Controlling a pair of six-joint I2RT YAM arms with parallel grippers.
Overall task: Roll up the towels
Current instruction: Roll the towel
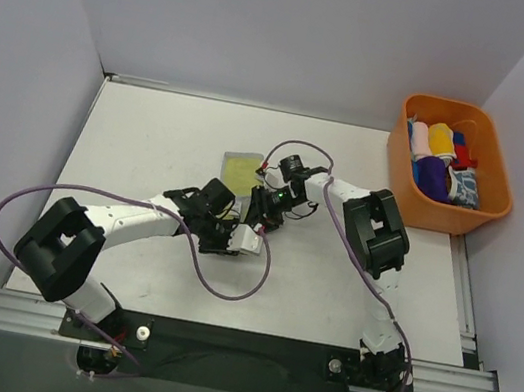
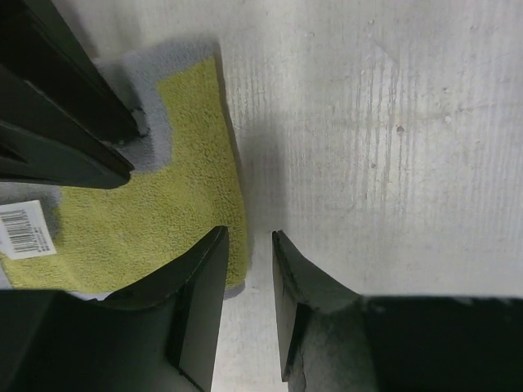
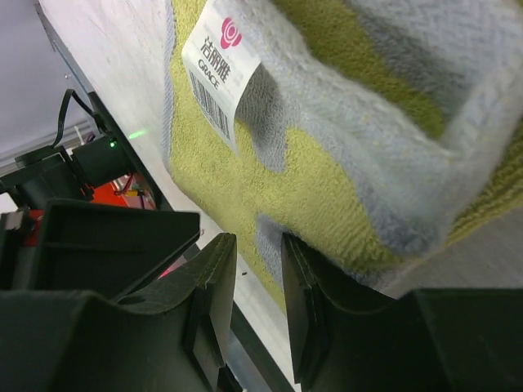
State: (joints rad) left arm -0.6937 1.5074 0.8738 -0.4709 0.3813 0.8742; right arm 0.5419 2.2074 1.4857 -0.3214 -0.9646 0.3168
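Observation:
The pale yellow-green towel (image 1: 240, 167) with a grey edge lies at the table's middle, its near part folded over under both grippers. It shows in the left wrist view (image 2: 176, 196) with its white barcode tag (image 2: 24, 230). In the right wrist view (image 3: 245, 163) the folded grey edge rises above the tag (image 3: 219, 73). My left gripper (image 2: 249, 245) is open at the towel's right edge, with bare table between the fingers. My right gripper (image 3: 259, 253) is open at the towel's near edge, one finger (image 3: 304, 278) against the cloth. A blue-and-white patterned cloth (image 1: 465, 188) lies in the basket.
An orange plastic basket (image 1: 486, 220) with several rolled coloured cloths stands at the back right. Both arms (image 1: 136, 220) meet over the towel. The right gripper's fingers (image 2: 65, 131) show in the left wrist view. Grey walls close off the back and sides.

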